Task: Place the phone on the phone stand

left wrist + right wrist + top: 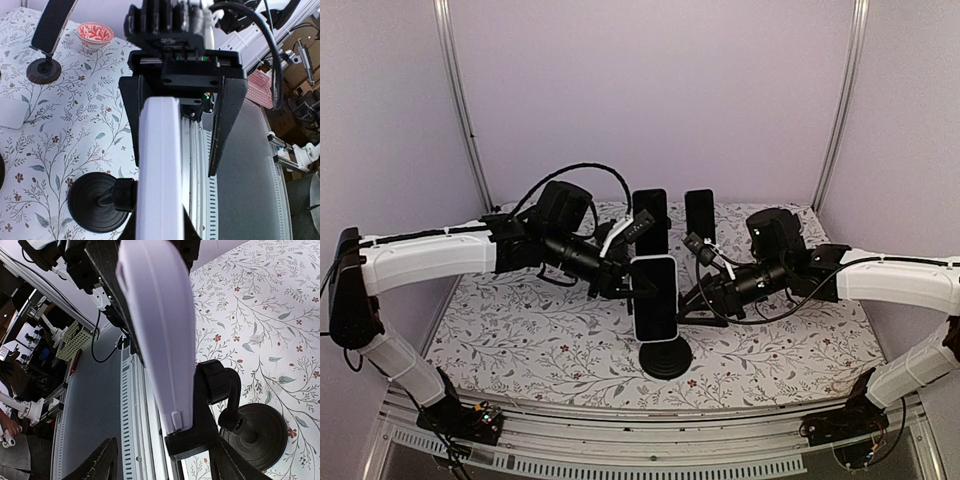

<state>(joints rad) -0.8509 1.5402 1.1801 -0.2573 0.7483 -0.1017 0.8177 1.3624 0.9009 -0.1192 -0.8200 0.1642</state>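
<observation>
The white phone (656, 300) stands upright, its lower end in the cradle (200, 440) of the black phone stand (666, 360), which has a round base (97, 200). My left gripper (628, 272) comes in from the left at the phone's left edge and is shut on it. In the left wrist view the phone (160, 170) runs edge-on between that gripper's (174, 169) fingers. My right gripper (692, 300) is open at the phone's right side. Its fingers (105, 462) straddle the phone's (160, 325) lower end and the cradle without touching them.
Two more dark phones on stands (650, 222) (700, 215) stand at the back of the floral cloth. A red patterned bowl (95, 33) and another stand's base (44, 70) lie further off. The slotted metal rail (132, 415) of the table's near edge is in front of the phone.
</observation>
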